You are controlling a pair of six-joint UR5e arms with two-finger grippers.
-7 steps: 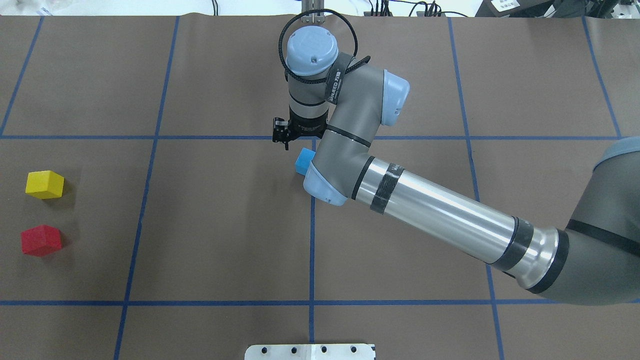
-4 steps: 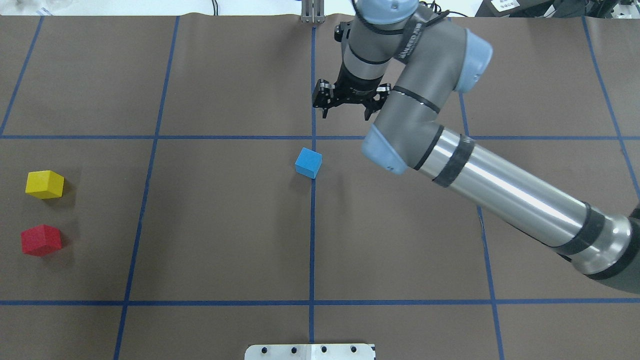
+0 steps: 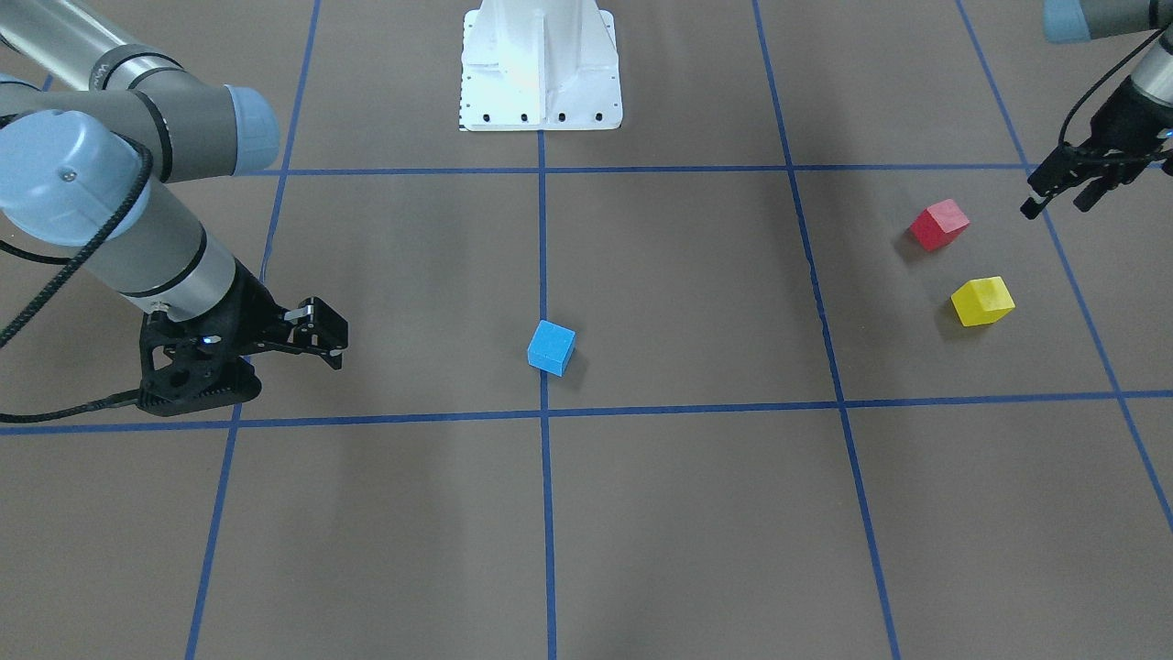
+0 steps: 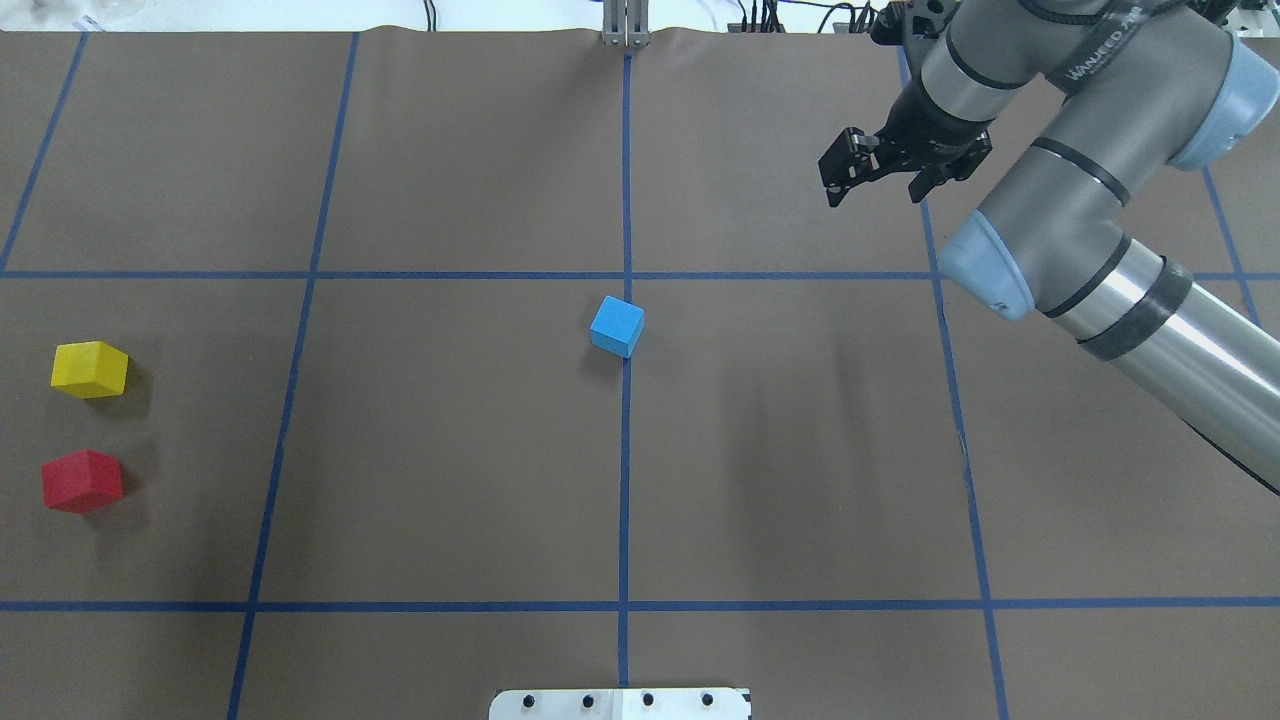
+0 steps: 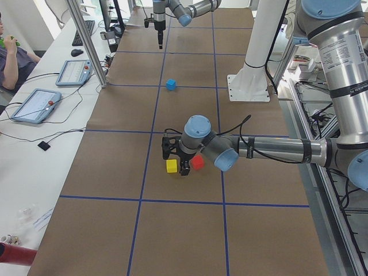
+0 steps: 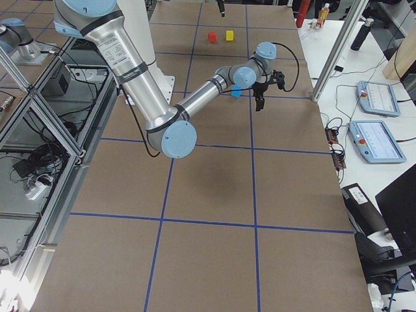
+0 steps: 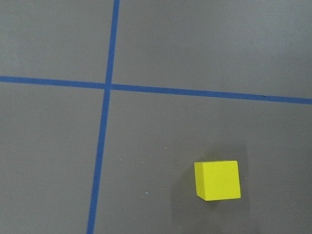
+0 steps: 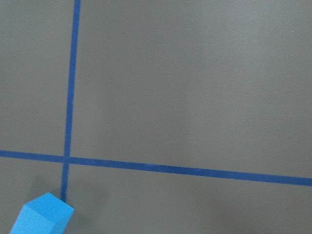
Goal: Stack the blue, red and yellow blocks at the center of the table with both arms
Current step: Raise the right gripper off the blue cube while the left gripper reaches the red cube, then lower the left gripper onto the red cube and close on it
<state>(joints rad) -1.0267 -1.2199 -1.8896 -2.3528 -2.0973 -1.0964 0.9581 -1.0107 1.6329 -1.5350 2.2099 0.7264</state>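
A small blue cube (image 4: 617,326) is seen resting on the brown paper-covered table (image 4: 450,450), at the middle of the blue tape grid. It lies against the centre line, just on the robot's side of the central crossing, turned at an angle to the tape. Nothing is stacked on it.

The right gripper (image 4: 873,197) is held well apart from the blue cube, out to the right and on the far side of the cross line in the overhead view. Its jaws are spread wide and nothing is gripped between them. In the right wrist view only a corner of the blue cube is caught at the lower left edge.

A small red cube (image 4: 82,480) and a small yellow cube (image 4: 90,369) are set near each other at the left side of the table, well apart from the blue cube, the yellow one farther from the robot than the red. They are not touching.

The left gripper (image 3: 1054,209) is held above the table close to these two cubes, just beside the red cube in the front-facing view. Its jaws are parted and nothing is held. In the left wrist view the yellow cube is shown at the lower right.
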